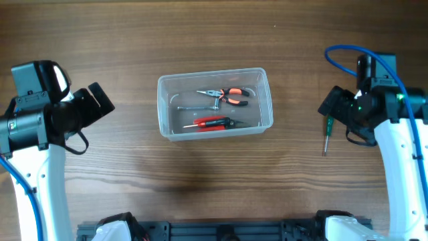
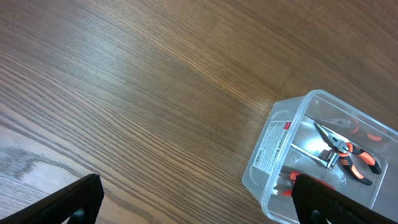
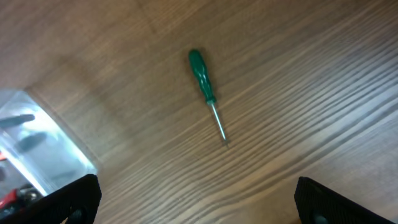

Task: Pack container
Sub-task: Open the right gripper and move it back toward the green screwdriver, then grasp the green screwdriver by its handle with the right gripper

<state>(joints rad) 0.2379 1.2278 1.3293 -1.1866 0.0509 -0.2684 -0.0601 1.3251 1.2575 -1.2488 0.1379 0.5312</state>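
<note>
Nearest, the right end effector [image 3: 199, 208] hangs released, its black fingers [image 3: 68, 202] spread wide and empty above a green screwdriver [image 3: 204, 84], which lies flat on the table [image 3: 298, 74] and is the only tool outside. On the other side the left end effector [image 2: 199, 202] is likewise open, grasping nothing, off one short end of the container [image 2: 273, 143]. Farther off, at the middle of the table, this clear tub already carries orange-handled pliers [image 1: 227, 96], what looks like a small wrench [image 1: 197, 107] and a red-handled tool [image 1: 212, 122]. I judge the tub light, thin-walled and smooth, so likely to flex and slide if pushed; its thick rim seems the firmest place to pinch. The screwdriver looks light, stiff and apt to roll; its thick green handle offers the best hold, taken across its width.
</note>
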